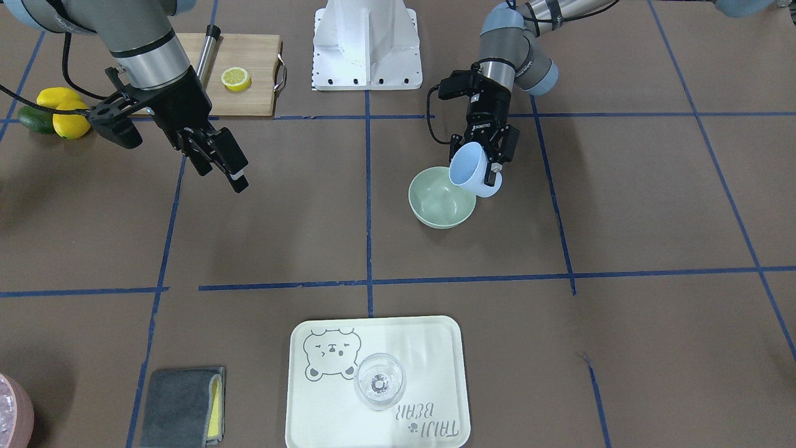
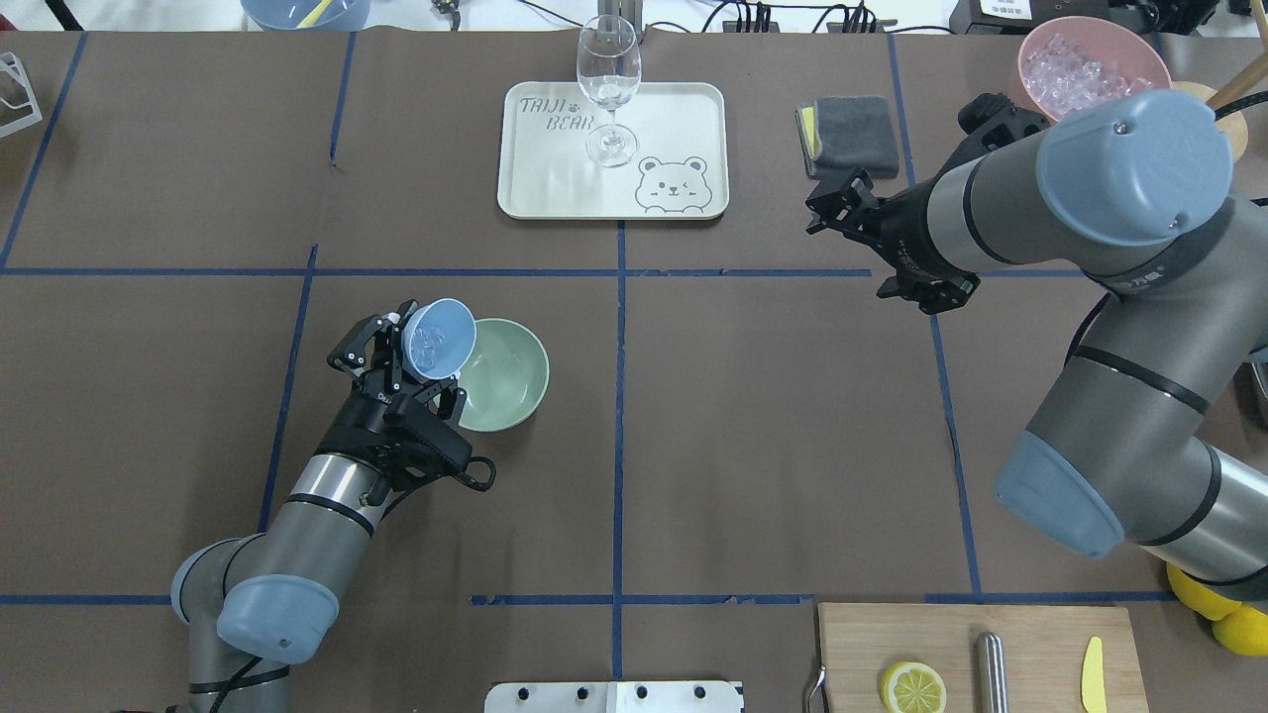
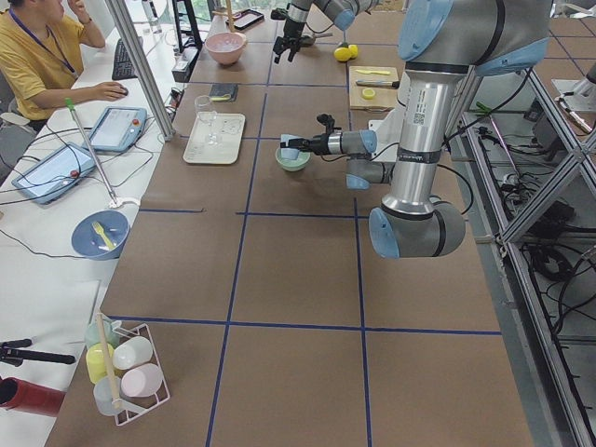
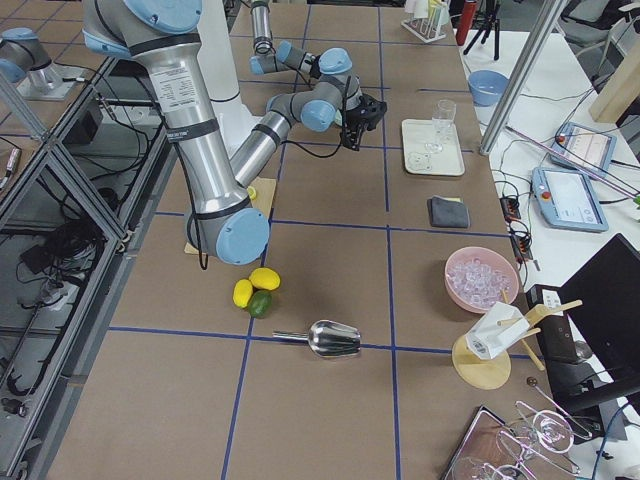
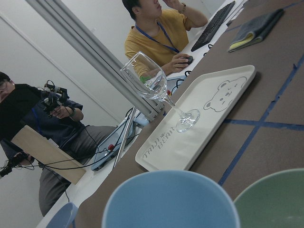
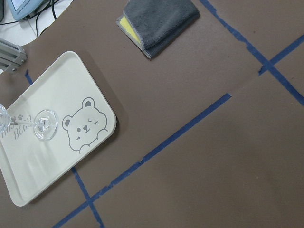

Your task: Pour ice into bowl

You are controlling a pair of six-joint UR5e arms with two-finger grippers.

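Observation:
My left gripper [image 2: 411,342] is shut on a light blue cup [image 2: 439,339] and holds it tilted, its mouth leaning over the near rim of the mint-green bowl [image 2: 505,381]. Small clear ice cubes [image 2: 427,343] lie inside the cup. From the front, the cup [image 1: 469,169] hangs at the bowl's edge [image 1: 441,211], with the left gripper [image 1: 488,155] above it. In the left wrist view the cup's rim [image 5: 171,202] is beside the bowl [image 5: 278,204]. I cannot tell whether ice lies in the bowl. My right gripper [image 2: 840,203] is open and empty, far off.
A bear tray [image 2: 555,188] holds a wine glass [image 2: 608,84]. A grey cloth [image 2: 847,129] and a pink container of ice [image 2: 1090,64] sit near the right gripper. A cutting board [image 2: 951,634] with a lemon half [image 2: 912,686] is at the near edge.

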